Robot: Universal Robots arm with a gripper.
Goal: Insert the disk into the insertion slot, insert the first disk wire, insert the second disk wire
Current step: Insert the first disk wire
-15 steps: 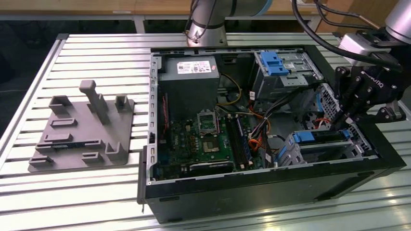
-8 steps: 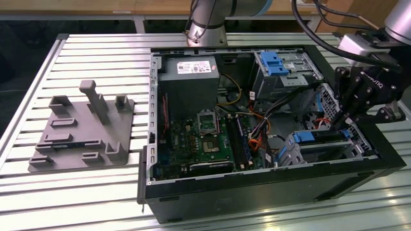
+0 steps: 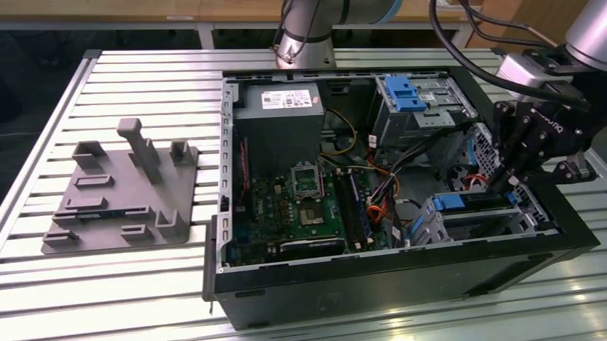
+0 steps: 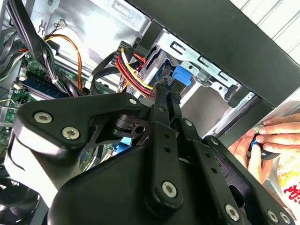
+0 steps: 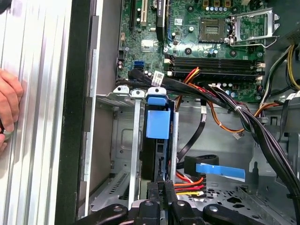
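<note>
Blue-framed, the disk (image 3: 451,202) already sits in the insertion slot (image 5: 121,140), toward the exterior view's right. Just beyond it the pincer (image 3: 495,186) appears clenched on the plug end of the red, yellow and black disk wire (image 5: 190,180). The plug should stay square to the disk's socket and go in straight, without snagging the black cables (image 5: 225,101) nearby.

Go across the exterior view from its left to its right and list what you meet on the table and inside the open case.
grey fixture plate → motherboard → insertion slot with the disk in it
</note>
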